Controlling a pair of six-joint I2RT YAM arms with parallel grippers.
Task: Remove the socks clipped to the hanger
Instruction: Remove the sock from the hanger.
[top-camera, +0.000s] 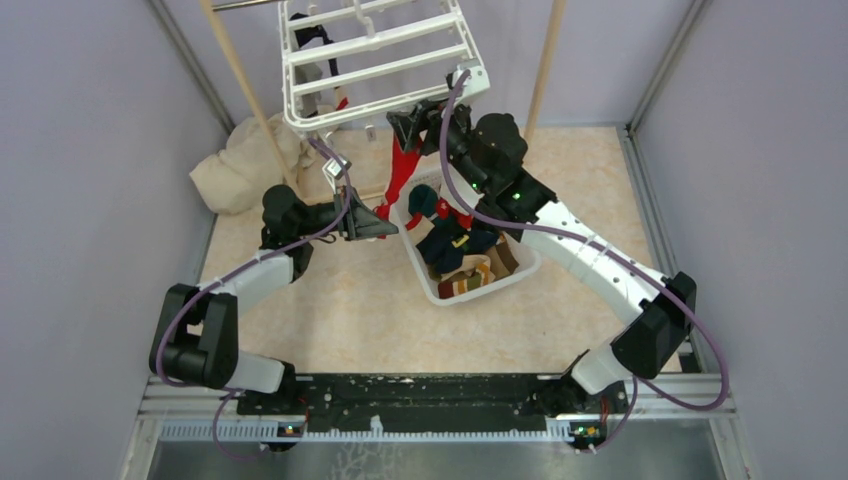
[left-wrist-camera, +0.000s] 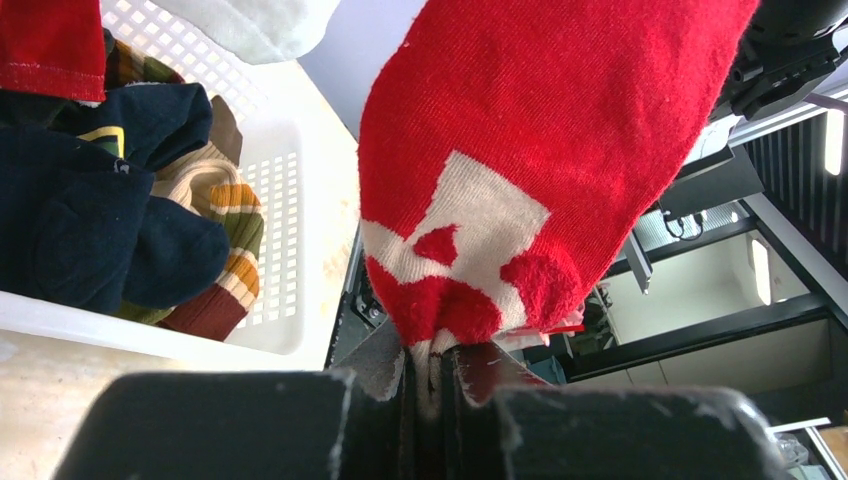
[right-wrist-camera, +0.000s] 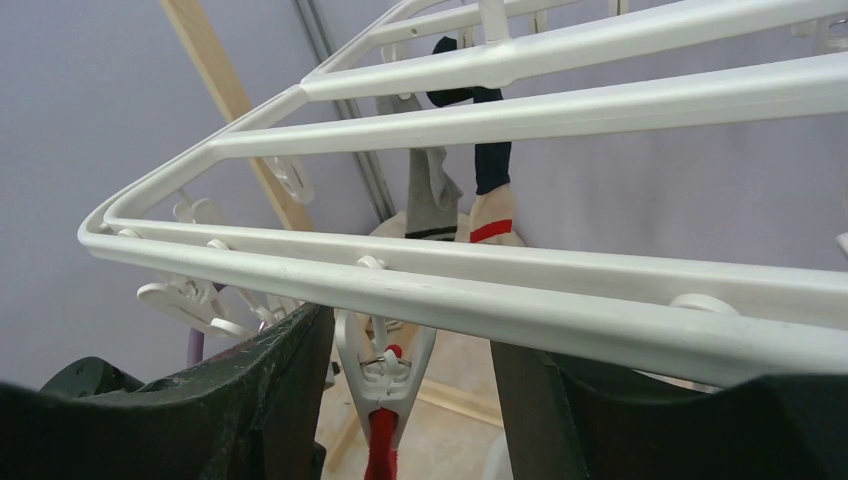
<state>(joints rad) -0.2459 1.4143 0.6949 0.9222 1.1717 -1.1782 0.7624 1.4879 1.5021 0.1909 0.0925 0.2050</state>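
The white hanger (top-camera: 380, 60) hangs at the top centre, also in the right wrist view (right-wrist-camera: 500, 290). A red sock with a white pattern (top-camera: 402, 170) (left-wrist-camera: 520, 150) hangs from a clip (right-wrist-camera: 385, 370) on its near bar. My left gripper (top-camera: 385, 228) (left-wrist-camera: 435, 385) is shut on the sock's lower end. My right gripper (top-camera: 408, 125) (right-wrist-camera: 410, 400) is open, with one finger on each side of that clip, just under the bar. A grey striped sock (right-wrist-camera: 430, 200) and a navy sock (right-wrist-camera: 492, 190) hang from the far bars.
A white slatted basket (top-camera: 520, 270) (left-wrist-camera: 290, 200) holding several socks sits on the table below the hanger. A beige cloth bundle (top-camera: 240, 165) lies at the back left. Two wooden poles (top-camera: 245, 85) (top-camera: 545, 60) lean beside the hanger. Grey walls close in both sides.
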